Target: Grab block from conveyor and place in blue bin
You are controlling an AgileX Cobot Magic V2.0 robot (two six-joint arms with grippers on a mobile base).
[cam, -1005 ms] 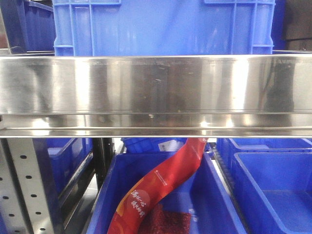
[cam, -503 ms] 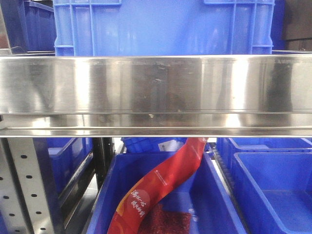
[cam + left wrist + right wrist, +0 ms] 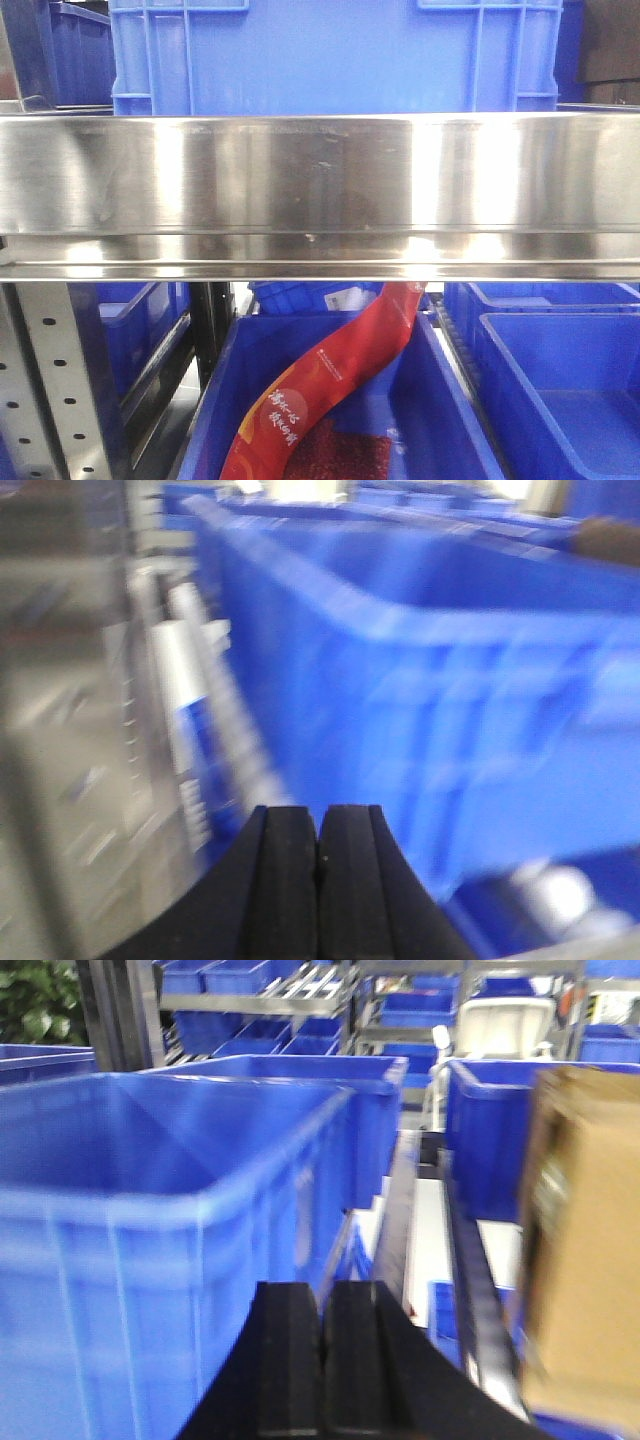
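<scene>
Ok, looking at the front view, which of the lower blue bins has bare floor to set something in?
The right-hand blue bin shows a bare floor. The middle bin is crowded: a red banner drapes into it over a red mat. The steel rail blocks passage above.

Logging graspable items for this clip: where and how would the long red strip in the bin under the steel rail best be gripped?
Probably its lower-middle stretch, near the white lettering: the red strip is long, narrow and slants across the blue bin, so pinch across its narrow width. Come from the camera side, since the steel rail covers its upper end.
</scene>
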